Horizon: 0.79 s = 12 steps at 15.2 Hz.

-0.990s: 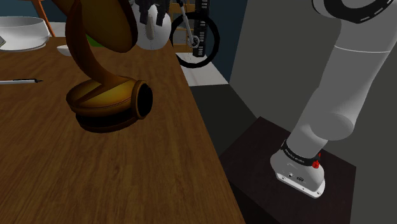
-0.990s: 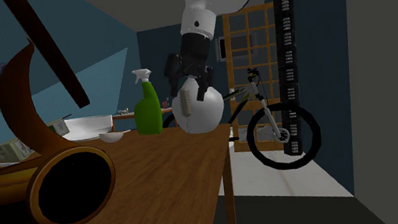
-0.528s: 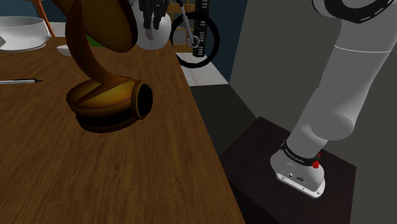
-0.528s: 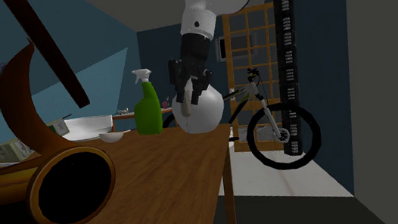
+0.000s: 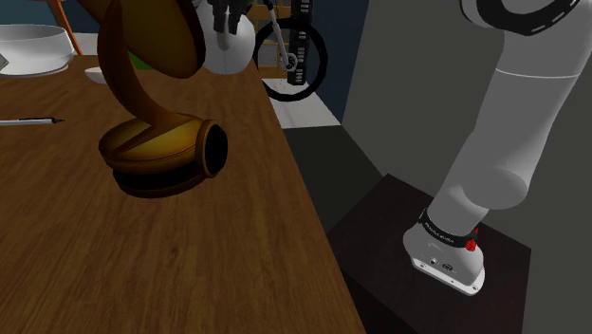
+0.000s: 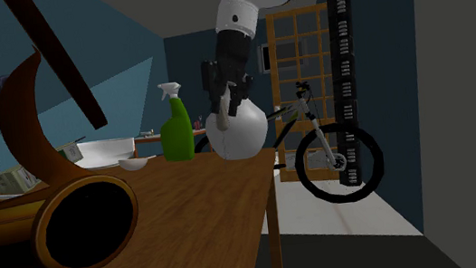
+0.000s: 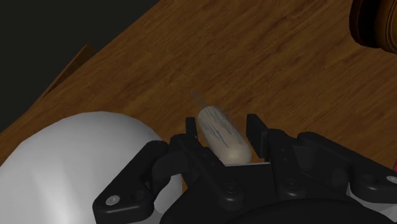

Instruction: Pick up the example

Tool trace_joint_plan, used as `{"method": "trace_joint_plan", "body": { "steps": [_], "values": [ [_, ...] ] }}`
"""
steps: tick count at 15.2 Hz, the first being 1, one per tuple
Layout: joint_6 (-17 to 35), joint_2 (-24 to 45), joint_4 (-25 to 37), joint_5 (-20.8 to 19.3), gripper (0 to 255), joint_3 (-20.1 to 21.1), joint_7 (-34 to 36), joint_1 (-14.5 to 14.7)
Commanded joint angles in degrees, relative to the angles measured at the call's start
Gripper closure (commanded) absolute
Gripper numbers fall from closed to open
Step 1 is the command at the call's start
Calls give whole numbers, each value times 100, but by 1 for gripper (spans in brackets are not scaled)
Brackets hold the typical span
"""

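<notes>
Clamping a pale, streaked, rounded cylinder point(image 7: 220, 136), the black tool point(image 7: 222, 121) beside a smooth white globe point(image 7: 76, 153).

Shoulder cam: above brown wooden desk point(image 5: 190, 256), looking down; 2nd ext: low, along desk; both share brown horn-shaped ornament point(image 5: 157, 152); wrist: close over desk

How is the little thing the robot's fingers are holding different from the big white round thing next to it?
The pale cylinder is small and long; the white round thing is far bigger and ball-shaped. The cylinder is cream with faint bluish streaks; the round thing is plain white. The cylinder is clasped in the gripper; the round thing sits on the wooden table. Both are light-coloured.
</notes>
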Motion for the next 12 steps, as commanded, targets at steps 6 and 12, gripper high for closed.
{"method": "trace_joint_plan", "body": {
  "steps": [6, 12],
  "values": [
    [-722, 418, 1151, -98, 255, 27, 175, 72],
    [-1262, 809, 2089, -184, 255, 46, 298, 151]
  ]
}}
